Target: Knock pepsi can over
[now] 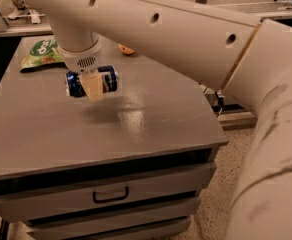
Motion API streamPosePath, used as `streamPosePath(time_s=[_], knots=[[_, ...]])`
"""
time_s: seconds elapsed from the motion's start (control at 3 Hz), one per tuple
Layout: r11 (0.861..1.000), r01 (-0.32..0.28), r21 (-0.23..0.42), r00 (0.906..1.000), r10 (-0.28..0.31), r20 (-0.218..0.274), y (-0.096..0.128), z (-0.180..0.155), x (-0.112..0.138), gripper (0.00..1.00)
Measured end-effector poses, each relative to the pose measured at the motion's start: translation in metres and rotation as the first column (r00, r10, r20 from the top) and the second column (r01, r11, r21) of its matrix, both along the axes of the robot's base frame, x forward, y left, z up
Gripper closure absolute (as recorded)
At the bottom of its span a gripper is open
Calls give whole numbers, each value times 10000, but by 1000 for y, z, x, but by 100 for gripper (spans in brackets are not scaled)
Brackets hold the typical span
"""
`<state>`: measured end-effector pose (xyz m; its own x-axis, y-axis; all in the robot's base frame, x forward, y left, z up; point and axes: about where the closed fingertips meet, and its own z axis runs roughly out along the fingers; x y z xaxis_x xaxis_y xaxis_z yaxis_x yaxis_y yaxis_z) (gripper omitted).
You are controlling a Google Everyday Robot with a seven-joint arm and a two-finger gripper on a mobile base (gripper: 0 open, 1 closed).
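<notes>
The pepsi can (109,79) is dark blue and is on its side in the air above the grey table (151,119), left of the middle. My gripper (94,91) hangs from the white wrist straight over the can, and its tan tip covers the can's middle. Only the can's two ends show beside it. I cannot tell whether the gripper touches the can.
A green snack bag (42,52) lies at the table's back left. An orange fruit (126,49) sits at the back, mostly hidden by my arm. My white arm crosses the top and right of the view. Drawers with a handle (111,195) are under the tabletop.
</notes>
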<state>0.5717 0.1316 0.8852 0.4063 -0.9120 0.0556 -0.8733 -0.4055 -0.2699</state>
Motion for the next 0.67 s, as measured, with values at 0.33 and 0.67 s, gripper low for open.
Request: streamPosePath(time_s=[0.33, 0.67], knots=[[9999, -78, 144, 9998, 81, -205, 2, -1, -1, 36], [9998, -79, 171, 9998, 82, -172, 3, -1, -1, 12]])
